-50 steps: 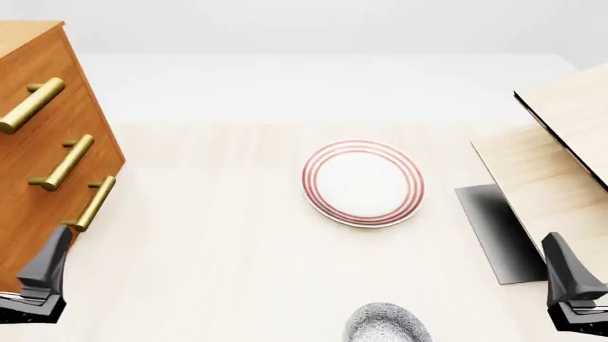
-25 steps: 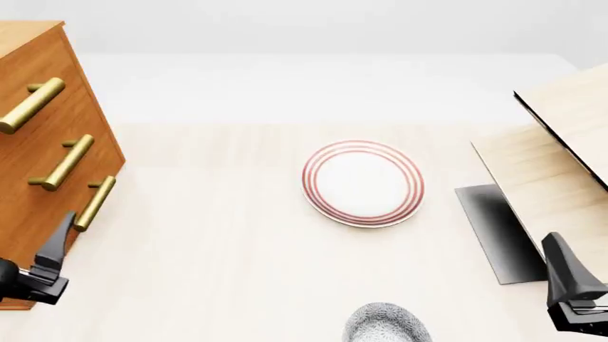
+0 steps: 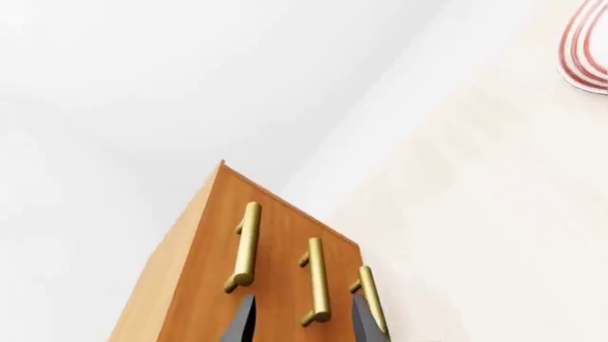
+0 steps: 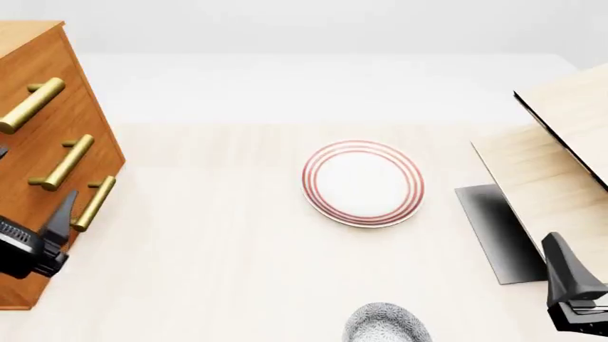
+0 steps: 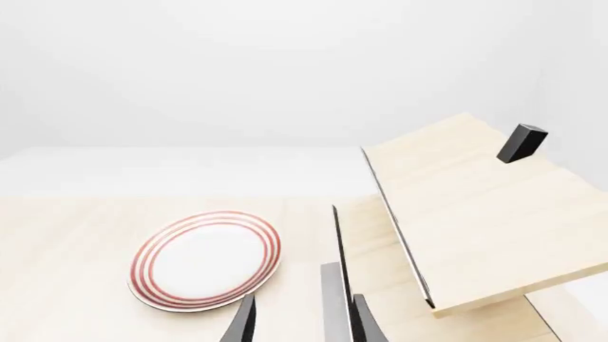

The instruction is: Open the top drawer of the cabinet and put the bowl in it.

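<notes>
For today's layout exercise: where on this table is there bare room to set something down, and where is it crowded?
Bare patches: between the cabinet and the plate; behind the plate toward the far edge; between the plate and the bowl. Crowded: the right side, under the pale wood structure, and by the cabinet front, where the left pincer sits.

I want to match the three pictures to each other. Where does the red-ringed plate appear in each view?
Front view: the plate lies mid-table, slightly right of centre.
Left wrist view: only its edge shows, at the upper right corner.
Right wrist view: the plate is lower left, whole.
Shared landmark: the plate itself is the only thing seen in all three views.
</notes>
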Robot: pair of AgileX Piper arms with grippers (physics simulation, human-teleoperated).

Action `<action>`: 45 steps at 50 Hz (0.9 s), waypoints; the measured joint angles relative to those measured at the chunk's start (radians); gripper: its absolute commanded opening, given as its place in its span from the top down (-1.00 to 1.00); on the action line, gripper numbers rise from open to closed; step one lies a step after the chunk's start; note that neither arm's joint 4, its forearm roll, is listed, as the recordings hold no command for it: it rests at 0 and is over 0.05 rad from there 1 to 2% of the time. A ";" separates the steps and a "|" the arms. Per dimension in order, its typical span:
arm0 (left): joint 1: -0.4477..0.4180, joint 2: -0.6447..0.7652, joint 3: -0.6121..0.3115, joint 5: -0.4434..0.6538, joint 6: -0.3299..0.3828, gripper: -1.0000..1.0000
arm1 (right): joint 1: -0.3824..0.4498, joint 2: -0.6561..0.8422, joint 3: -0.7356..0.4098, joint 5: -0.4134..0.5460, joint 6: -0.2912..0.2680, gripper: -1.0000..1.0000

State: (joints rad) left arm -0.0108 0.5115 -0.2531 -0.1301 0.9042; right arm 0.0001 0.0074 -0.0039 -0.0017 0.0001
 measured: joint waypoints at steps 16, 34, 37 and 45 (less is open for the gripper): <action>0.018 0.106 -0.021 -0.083 0.179 -1.00 | 0.000 0.000 0.000 0.000 0.000 -1.00; 0.056 0.205 0.003 -0.210 0.371 -1.00 | 0.000 0.000 0.000 0.000 0.000 -1.00; 0.062 0.214 0.005 -0.227 0.395 -1.00 | 0.000 0.000 0.000 0.000 0.000 -1.00; 0.078 0.233 -0.004 -0.253 0.445 -1.00 | 0.000 0.000 0.000 0.000 0.000 -1.00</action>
State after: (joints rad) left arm 0.0676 0.7448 -0.2570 -0.3834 1.3496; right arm 0.0002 0.0074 -0.0039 -0.0017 0.0001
